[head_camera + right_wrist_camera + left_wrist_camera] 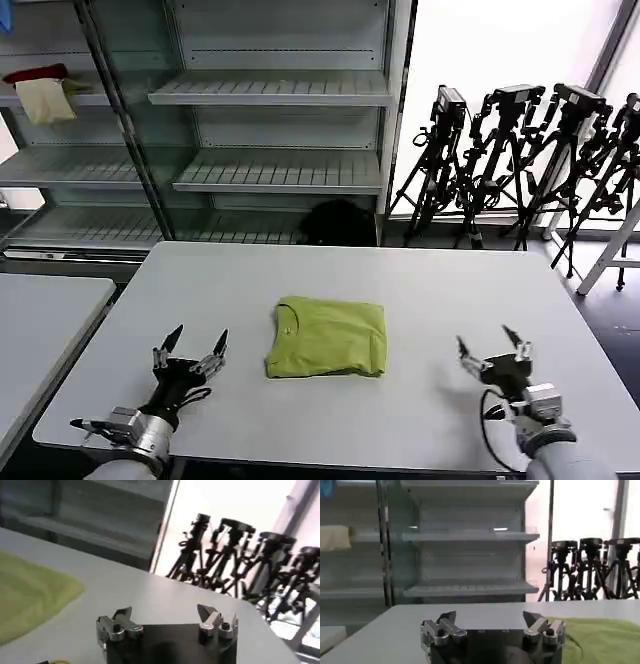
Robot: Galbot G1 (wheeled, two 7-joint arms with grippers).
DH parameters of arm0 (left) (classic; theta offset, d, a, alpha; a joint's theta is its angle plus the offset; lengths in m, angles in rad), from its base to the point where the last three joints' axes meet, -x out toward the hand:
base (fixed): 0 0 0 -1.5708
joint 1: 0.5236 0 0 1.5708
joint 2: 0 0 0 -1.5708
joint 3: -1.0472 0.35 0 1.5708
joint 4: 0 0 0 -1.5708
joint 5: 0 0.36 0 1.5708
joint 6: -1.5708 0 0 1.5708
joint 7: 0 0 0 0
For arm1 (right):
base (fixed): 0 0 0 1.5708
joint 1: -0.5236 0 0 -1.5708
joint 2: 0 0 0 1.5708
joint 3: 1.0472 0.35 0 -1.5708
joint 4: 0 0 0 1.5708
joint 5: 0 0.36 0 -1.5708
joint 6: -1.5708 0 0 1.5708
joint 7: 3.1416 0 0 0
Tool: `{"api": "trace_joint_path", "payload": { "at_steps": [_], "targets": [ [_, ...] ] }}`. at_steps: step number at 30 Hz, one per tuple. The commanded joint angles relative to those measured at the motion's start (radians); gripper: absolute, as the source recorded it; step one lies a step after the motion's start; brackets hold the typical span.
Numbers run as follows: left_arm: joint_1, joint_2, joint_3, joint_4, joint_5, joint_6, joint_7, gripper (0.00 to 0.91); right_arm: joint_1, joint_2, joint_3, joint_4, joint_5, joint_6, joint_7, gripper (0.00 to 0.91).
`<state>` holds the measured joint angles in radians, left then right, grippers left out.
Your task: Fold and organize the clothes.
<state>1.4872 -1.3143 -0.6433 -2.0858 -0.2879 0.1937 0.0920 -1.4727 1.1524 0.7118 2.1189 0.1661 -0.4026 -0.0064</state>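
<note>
The lime-green T-shirt [328,337] lies folded into a neat rectangle at the middle of the grey table [420,290], collar toward the left side. My left gripper [197,342] hovers near the front edge, left of the shirt, open and holding nothing. My right gripper [490,344] is near the front edge to the shirt's right, also open and holding nothing. In the left wrist view the gripper [491,617] has the green shirt [600,637] just beside it. In the right wrist view the gripper [165,613] stands apart from the shirt [30,592].
Glass-fronted shelving [270,100] stands behind the table, with red and cream cloths [42,92] on an upper left shelf. Several black tripods [530,150] crowd the back right. A second table [40,330] adjoins at the left. A dark object [338,222] lies on the floor behind.
</note>
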Motion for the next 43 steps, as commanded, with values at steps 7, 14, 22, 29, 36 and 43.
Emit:
{"api": "trace_joint_path", "payload": {
  "at_steps": [7, 14, 22, 29, 36, 43],
  "targets": [
    [-0.075, 0.201, -0.136, 0.294, -0.414, -0.062, 0.061, 0.907, 0.014, -0.126, 0.297, -0.193, 0.26, 0.121, -0.045, 0.907],
    [-0.064, 0.194, -0.141, 0.271, -0.437, -0.1, 0.059, 0.907, 0.027, -0.107, 0.277, -0.165, 0.294, 0.07, -0.056, 0.907],
    [-0.042, 0.199, -0.16, 0.207, -0.431, -0.101, 0.028, 0.907, 0.005, -0.094, 0.247, -0.123, 0.263, 0.11, -0.022, 0.907],
    [-0.024, 0.196, -0.123, 0.145, -0.381, -0.098, -0.008, 0.907, -0.01, -0.097, 0.274, -0.076, 0.295, 0.105, -0.033, 0.907],
    [-0.023, 0.189, -0.116, 0.128, -0.391, -0.094, -0.013, 0.907, -0.009, -0.105, 0.297, -0.072, 0.326, 0.097, -0.052, 0.907],
    [-0.023, 0.179, -0.101, 0.095, -0.384, -0.092, -0.045, 0.907, -0.013, -0.08, 0.278, -0.05, 0.342, 0.064, -0.039, 0.907]
  ]
}}
